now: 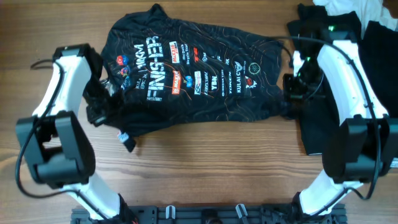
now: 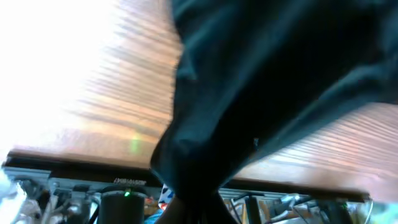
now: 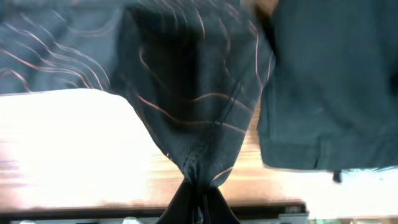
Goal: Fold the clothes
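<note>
Black T-shirt (image 1: 199, 74) with reddish contour lines lies spread across the middle of the wooden table (image 1: 205, 168). At its 9 o'clock edge the left gripper (image 1: 101, 92) is clamped on bunched cloth; at 3 o'clock the right gripper (image 1: 292, 87) pinches a gathered fold. A second dark garment (image 1: 379, 56) lies further toward 3 o'clock, with a white cloth (image 1: 348, 7) at 1 o'clock

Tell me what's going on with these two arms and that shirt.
The two arms are folding laundry. A black T-shirt lies spread on the wooden table, printed side up. The left gripper pinches its fabric at one end and the right gripper pinches the opposite end, so the shirt is held from both sides. It does not look folded yet. Another dark garment lies beneath the right arm.
</note>
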{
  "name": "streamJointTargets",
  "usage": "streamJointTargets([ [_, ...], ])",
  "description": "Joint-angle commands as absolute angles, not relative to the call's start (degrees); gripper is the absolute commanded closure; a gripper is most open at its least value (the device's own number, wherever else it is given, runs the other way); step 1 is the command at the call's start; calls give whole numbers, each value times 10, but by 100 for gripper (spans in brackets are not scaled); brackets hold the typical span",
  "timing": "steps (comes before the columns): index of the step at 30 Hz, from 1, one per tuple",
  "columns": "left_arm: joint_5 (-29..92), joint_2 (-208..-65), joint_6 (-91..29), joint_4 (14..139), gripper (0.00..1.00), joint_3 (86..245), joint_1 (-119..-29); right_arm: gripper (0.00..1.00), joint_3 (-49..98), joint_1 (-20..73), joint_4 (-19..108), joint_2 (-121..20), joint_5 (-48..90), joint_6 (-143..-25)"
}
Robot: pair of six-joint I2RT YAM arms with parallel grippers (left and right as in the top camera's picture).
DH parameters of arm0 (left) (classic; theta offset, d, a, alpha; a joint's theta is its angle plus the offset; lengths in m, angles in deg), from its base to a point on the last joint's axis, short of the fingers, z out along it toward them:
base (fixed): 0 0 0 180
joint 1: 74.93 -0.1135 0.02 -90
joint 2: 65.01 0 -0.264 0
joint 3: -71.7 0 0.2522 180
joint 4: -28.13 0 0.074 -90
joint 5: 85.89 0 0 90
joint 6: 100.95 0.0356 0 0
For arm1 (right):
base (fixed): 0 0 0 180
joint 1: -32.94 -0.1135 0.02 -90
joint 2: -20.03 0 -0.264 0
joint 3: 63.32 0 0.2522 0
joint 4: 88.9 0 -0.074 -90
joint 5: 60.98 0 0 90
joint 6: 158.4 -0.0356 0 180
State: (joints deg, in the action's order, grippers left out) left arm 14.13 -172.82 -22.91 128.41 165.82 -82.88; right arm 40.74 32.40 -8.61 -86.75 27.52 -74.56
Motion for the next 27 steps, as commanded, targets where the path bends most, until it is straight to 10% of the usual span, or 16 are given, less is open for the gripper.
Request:
streamJointTargets([
  [1, 102, -1621, -283, 1277, 96, 1604, -875, 96, 338, 328, -69, -781, 294, -812],
  [8, 134, -1479, -311, 1225, 96, 1580, -989, 96, 302, 328, 4, -743, 300, -833],
  [23, 166, -1573, -312, 805, 96, 1578, -845, 88, 302, 328, 350, -852, 256, -798],
  [27, 129, -1612, -307, 760, 34, 1578, -846, 46, 302, 328, 384, -855, 307, -800],
])
